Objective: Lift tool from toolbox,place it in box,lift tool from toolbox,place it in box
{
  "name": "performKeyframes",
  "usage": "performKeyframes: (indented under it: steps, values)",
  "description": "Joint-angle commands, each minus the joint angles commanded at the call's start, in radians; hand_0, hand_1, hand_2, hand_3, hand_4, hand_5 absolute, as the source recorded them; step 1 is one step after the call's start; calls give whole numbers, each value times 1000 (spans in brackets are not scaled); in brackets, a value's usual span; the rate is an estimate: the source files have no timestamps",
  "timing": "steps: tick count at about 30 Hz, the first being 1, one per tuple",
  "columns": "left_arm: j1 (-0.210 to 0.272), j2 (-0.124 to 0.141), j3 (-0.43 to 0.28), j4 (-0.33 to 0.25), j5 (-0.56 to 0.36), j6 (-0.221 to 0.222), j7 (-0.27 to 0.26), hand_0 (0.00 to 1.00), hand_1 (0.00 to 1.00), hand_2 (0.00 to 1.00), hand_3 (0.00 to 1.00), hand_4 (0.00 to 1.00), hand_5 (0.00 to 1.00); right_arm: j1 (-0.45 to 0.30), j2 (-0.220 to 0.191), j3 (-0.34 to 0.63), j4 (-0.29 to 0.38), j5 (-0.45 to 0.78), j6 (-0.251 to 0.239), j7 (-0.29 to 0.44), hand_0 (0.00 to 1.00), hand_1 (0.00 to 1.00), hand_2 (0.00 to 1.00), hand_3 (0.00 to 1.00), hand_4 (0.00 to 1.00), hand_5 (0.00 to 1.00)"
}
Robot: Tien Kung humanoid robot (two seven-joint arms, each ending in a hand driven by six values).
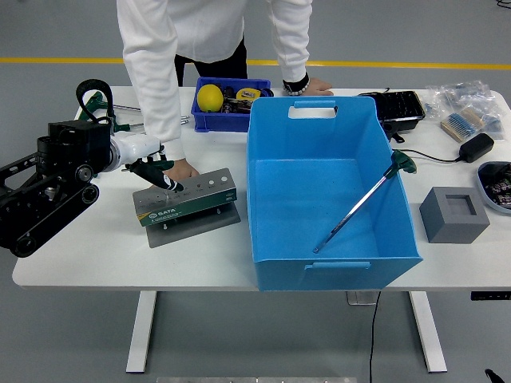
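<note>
So the left hand [152,169] is down on the T-handle tool [146,167] that stands in the left half of the toolbox [185,196], fingers curled over the green handle. Looks like a grasp but I can't tell how firm it is, the handle is mostly hidden under the fingers. The right hand isn't in view at all.

Judging by that, the step is pulling tool number two. I'd say get the fingers properly wrapped under the crossbar first, then pull straight up along the shaft, because it sits in a hole in the block and any sideways drag will probably tip or slide the toolbox on its plate [196,223]. A person's hand [182,170] is resting on the table right behind the toolbox, touching or nearly so, so go easy there.

The tool itself: short, green T-grip, thin metal shaft going down into the grey top. One long green-handled tool [359,206] already lies slanted inside the blue box [330,271] just right of the toolbox
</note>
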Motion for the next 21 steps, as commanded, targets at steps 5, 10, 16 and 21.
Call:
performKeyframes:
  steps: [5, 10, 16, 21]
  values:
    - [1, 2, 3, -1, -10, -20, 0, 428, 535, 587, 727, 938, 798, -3, 1, 1, 0, 1, 0, 0, 682, 645, 705, 556, 786, 718]
    - [-1, 1, -2, -10, -32, -39, -4, 428, 524, 578, 708, 927, 799, -7, 3, 5, 0, -5, -1, -2, 684, 646, 705, 555, 786, 718]
    - [-14, 3, 1, -19, -88, -68, -7, 412, 456, 502, 682, 916, 811, -11, 3, 7, 0, -9, -1, -3, 683, 646, 705, 555, 786, 718]
    - [-32, 1, 4, -11, -106, -83, -12, 401, 418, 461, 658, 911, 811, -11, 3, 8, 0, -13, 0, -4, 683, 647, 705, 555, 786, 717]
